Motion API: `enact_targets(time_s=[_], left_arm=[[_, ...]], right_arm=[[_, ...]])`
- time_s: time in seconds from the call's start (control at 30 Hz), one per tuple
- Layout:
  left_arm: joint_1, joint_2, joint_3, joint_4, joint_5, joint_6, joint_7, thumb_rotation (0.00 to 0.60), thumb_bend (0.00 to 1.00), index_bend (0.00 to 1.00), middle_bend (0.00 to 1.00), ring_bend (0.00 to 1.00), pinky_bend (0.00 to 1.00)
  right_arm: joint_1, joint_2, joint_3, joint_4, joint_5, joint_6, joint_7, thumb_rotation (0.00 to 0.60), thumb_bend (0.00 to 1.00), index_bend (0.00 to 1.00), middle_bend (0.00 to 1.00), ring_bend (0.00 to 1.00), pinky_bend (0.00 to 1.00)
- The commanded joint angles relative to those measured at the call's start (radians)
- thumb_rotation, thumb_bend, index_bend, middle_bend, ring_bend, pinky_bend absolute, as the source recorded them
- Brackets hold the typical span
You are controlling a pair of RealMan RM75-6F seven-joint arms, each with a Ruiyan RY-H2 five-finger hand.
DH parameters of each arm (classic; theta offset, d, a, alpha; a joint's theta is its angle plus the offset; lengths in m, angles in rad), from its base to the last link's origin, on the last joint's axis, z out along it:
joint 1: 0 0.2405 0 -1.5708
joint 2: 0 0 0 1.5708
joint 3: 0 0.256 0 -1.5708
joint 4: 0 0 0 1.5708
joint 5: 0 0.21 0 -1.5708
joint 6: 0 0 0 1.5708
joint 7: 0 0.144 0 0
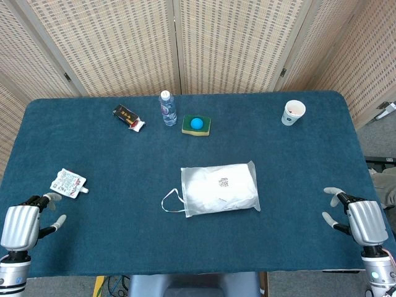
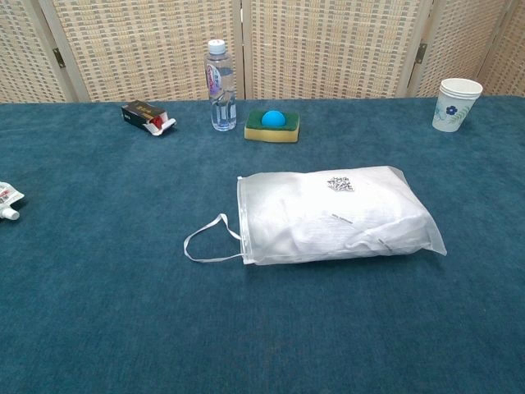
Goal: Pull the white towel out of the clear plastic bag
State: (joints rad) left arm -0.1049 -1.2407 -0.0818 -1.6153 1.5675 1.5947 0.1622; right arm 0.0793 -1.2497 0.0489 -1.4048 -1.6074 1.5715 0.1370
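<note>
**Towel still bagged, both hands idle at the near edge**

I see the clear plastic bag [image 1: 221,188] lying flat mid-table with the white towel [image 2: 328,215] fully inside; its white drawstring loop [image 2: 210,240] trails out of the left end. My left hand [image 1: 23,224] sits at the near left corner, fingers apart, holding nothing. My right hand [image 1: 361,218] is at the near right corner, same state. Far side: water bottle [image 1: 167,108], green sponge [image 1: 197,124] with a blue ball on it, dark small box [image 1: 128,116], paper cup [image 1: 293,112]. A snack pouch [image 1: 68,183] lies near my left hand.

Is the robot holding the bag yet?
No, both the left hand and right hand sit at the table's near corners, apart from the bag.
</note>
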Motion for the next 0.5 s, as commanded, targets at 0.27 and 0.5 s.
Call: enact_targets(time_s=[0.27, 0.5], left_arm=[[0.01, 0.003, 0.004, 0.003, -0.001, 0.011, -0.014, 0.6, 0.2, 0.3, 0.57, 0.51, 0.72], [0.01, -0.006, 0.01, 0.015, 0.008, 0.012, -0.031, 0.6, 0.2, 0.16, 0.56, 0.5, 0.72]], right_arm=[[0.042, 0.048, -0.026, -0.07, 0.01, -0.118, -0.046, 0.6, 0.0, 0.14, 0.21, 0.23, 0.38], [0.094, 0.122, -0.011, -0.229, 0.077, -0.245, -0.196, 0.6, 0.0, 0.0, 0.0, 0.0, 0.13]])
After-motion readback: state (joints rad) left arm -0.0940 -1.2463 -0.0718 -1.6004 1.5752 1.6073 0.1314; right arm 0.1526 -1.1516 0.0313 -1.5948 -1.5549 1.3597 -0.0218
